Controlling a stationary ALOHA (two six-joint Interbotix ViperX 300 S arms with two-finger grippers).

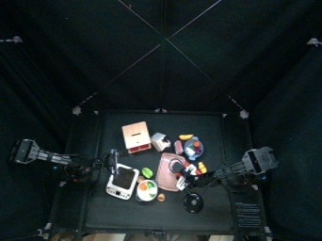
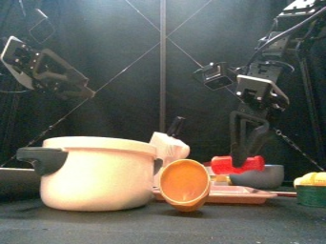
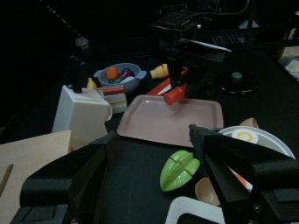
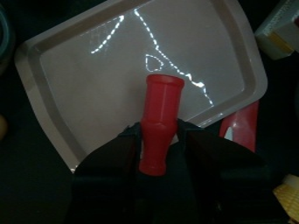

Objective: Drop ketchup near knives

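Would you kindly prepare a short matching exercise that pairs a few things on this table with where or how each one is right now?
Things:
1. ketchup bottle
2. pink tray
3. green leaf-shaped piece
4. white pot

States:
A. lying on the table beside the tray, near the left hand
B. held above the tray in the right hand
C. standing nearest the front camera, lid off
D. flat on the table below the bottle

Pairs: 1-B, 2-D, 3-A, 4-C
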